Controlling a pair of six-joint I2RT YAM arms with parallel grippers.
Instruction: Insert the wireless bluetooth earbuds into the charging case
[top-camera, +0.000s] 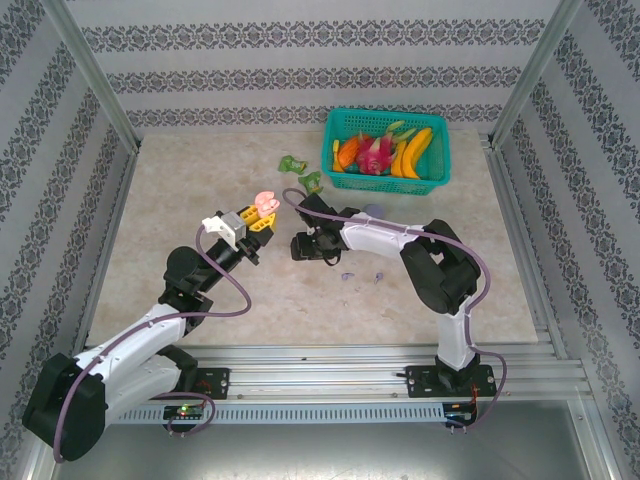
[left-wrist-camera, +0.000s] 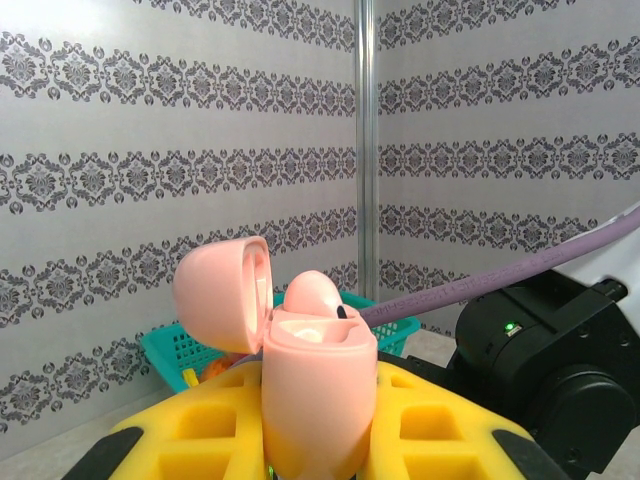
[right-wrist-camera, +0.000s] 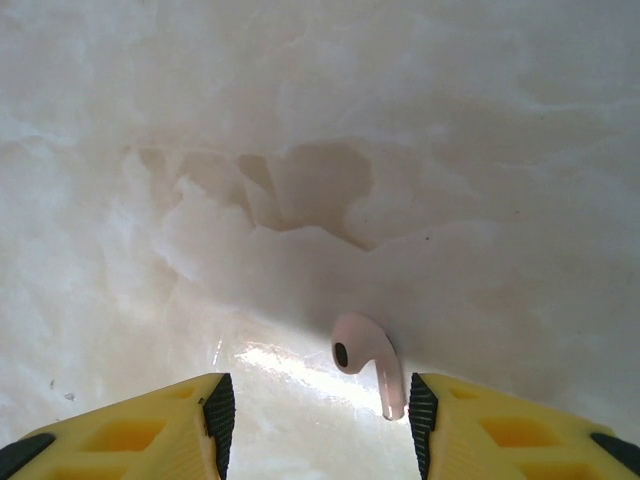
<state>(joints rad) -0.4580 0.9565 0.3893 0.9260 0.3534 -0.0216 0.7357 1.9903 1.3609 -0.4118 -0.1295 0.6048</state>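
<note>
My left gripper (top-camera: 250, 226) is shut on a pale pink charging case (left-wrist-camera: 318, 390), holding it upright between the yellow fingers (left-wrist-camera: 190, 430) with its lid (left-wrist-camera: 220, 295) swung open. One pink earbud (left-wrist-camera: 312, 292) sits in the case; the slot beside it shows white and bare. In the top view the case (top-camera: 265, 205) hangs above the table's middle. My right gripper (right-wrist-camera: 318, 425) is open, low over the table. A second pink earbud (right-wrist-camera: 365, 352) lies between its fingers, close to the right pad (right-wrist-camera: 422, 420). Two small purple earbuds (top-camera: 347, 275) (top-camera: 378, 275) lie by the right arm.
A teal basket (top-camera: 440, 165) of toy fruit stands at the back right. Two green crumpled wrappers (top-camera: 292, 163) (top-camera: 310, 182) lie left of it. A purple round case (top-camera: 373, 210) sits behind the right arm. Metal frame posts and patterned walls border the table.
</note>
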